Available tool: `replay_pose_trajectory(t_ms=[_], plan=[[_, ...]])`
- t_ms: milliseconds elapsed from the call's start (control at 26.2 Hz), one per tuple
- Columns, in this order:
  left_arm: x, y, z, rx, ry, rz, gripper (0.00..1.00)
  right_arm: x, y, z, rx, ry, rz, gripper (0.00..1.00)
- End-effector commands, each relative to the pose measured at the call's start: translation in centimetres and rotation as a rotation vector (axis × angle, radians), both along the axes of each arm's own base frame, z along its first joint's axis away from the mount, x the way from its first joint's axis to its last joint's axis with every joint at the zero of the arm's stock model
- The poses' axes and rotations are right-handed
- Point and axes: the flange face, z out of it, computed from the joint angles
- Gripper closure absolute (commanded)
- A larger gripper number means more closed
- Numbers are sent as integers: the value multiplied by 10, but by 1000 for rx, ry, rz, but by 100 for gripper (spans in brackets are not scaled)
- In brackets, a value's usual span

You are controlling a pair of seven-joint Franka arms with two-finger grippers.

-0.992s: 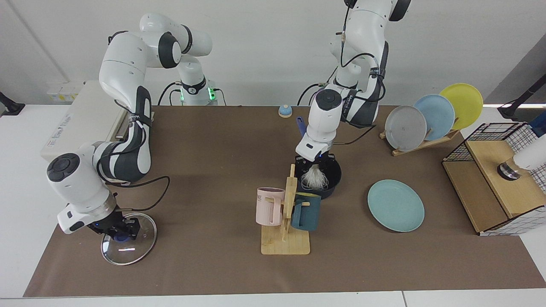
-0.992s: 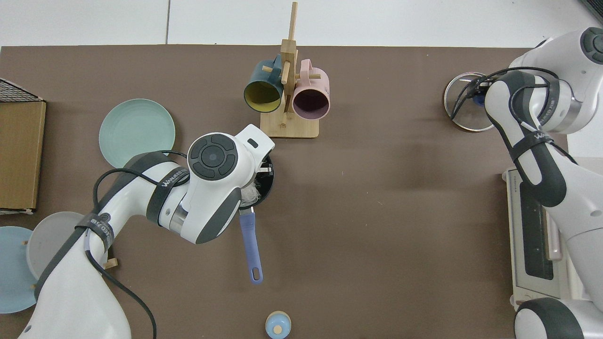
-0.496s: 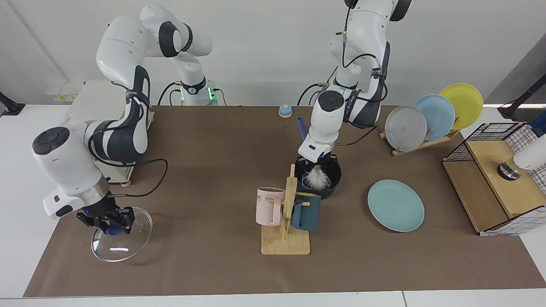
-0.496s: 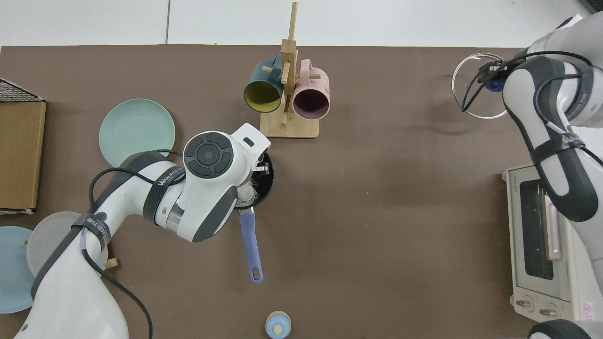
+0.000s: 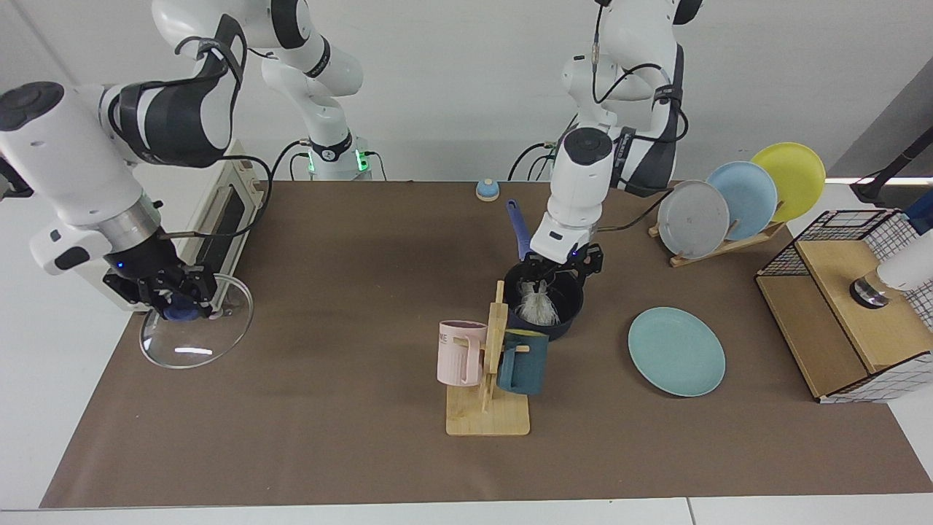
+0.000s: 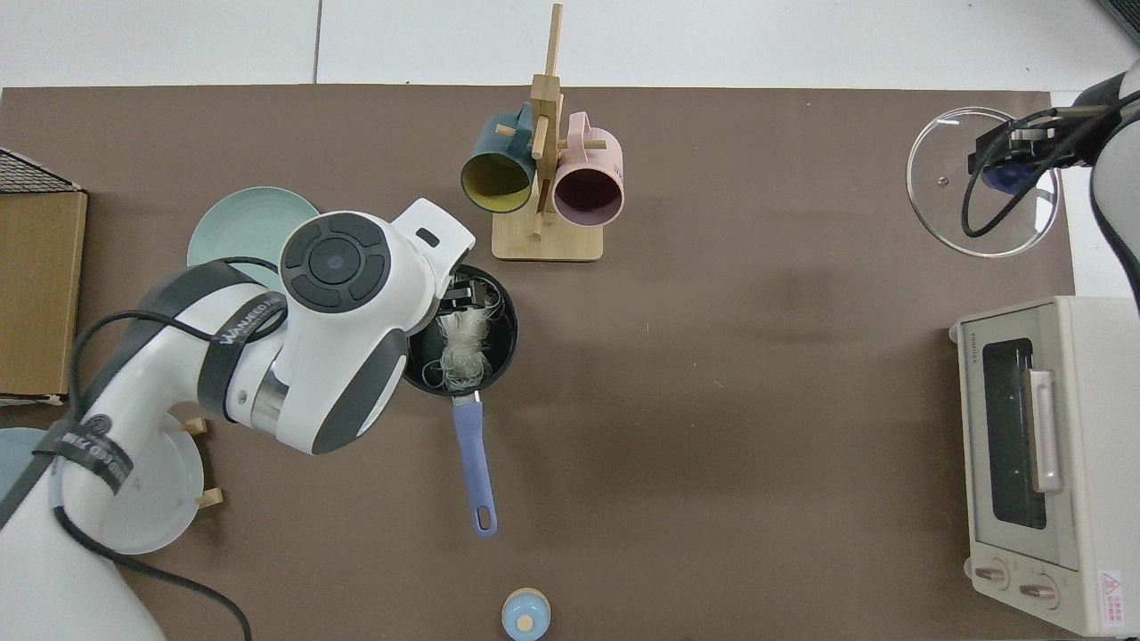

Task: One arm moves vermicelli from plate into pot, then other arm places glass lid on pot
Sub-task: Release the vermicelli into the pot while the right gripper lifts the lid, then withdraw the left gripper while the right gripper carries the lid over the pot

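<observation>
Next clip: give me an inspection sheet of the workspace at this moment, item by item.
Surface: brown mat covers the table.
Job's things: vermicelli lies in the pot; plate bare; glass lid held in the air.
Clutter: mug rack with two mugs, plate rack, toaster oven, wire basket, small bell.
Grippers: left gripper open above the pot; right gripper shut on the lid's knob.
Cables: black cables run along both arms.
Surroundings: white wall; nothing else seen.

White vermicelli [image 5: 539, 309] heaped in navy pot [image 5: 570, 319], bare teal plate [image 5: 676, 351] beside pot, glass lid [image 5: 197, 332] tilted, raised, far from pot
</observation>
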Motion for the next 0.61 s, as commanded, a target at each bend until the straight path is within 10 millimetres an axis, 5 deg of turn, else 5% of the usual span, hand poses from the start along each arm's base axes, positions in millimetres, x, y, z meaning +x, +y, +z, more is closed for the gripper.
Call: replay_pose_trajectory(t_ms=[0, 191, 572], plan=[[6, 18, 65, -4, 13, 48, 0, -37, 22, 12, 22, 17, 14, 100], [23, 58, 89, 5, 14, -27, 0, -50, 86, 21, 31, 76, -35, 100], [15, 175, 141, 20, 63, -179, 0, -84, 284, 32, -17, 40, -83, 100]])
